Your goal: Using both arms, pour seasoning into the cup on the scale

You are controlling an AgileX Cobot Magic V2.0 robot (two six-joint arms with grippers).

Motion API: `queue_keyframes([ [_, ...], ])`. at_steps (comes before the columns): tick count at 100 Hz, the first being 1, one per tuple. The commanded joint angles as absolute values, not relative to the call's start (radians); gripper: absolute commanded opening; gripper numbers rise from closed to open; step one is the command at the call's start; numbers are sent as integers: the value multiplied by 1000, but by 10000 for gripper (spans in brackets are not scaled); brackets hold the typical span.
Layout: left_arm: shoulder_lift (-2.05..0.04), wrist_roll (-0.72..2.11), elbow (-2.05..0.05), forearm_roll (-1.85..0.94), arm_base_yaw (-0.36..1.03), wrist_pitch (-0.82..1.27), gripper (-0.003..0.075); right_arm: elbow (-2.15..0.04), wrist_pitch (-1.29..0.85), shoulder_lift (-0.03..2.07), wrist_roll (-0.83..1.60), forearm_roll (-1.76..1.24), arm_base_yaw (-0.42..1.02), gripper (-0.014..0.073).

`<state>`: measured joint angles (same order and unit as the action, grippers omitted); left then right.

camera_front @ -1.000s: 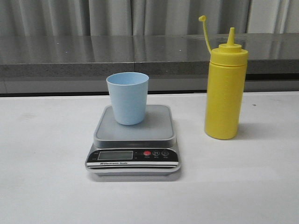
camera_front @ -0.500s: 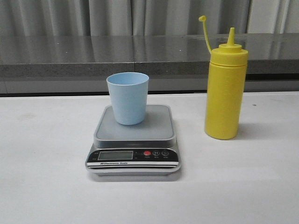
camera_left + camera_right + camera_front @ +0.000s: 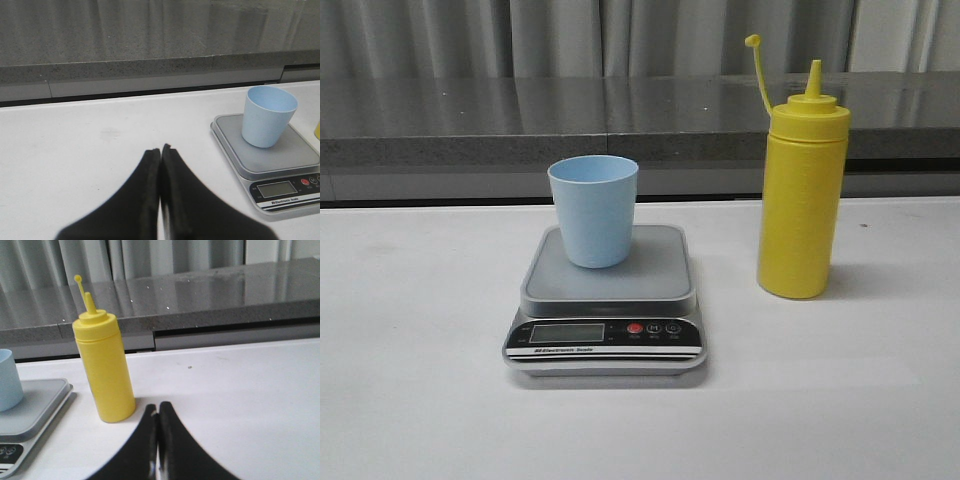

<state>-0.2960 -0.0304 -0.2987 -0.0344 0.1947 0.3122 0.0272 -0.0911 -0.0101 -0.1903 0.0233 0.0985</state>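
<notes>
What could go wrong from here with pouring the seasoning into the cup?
1. The bottle is tall and narrow, standing free on the table; both grippers, left and right, are shut, so a closed-finger approach could likely topple it.
2. The cup sits toward the back left of the scale platform, unheld; a nudge from the nozzle might tip it or slide it off.
3. The cap hangs off on its strap, so tilting early could spill onto the table.

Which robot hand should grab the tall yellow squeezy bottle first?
The right hand, probably. The tall yellow plastic squeeze bottle stands on the robot's right, beside the scale, and the right wrist view shows it close by. The left hand faces the cup side.
</notes>
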Motion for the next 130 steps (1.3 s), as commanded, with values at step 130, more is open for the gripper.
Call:
queue_keyframes([
  [130, -256, -41, -262, 83, 194, 229, -20, 10, -39, -33, -195, 33, 63, -69],
])
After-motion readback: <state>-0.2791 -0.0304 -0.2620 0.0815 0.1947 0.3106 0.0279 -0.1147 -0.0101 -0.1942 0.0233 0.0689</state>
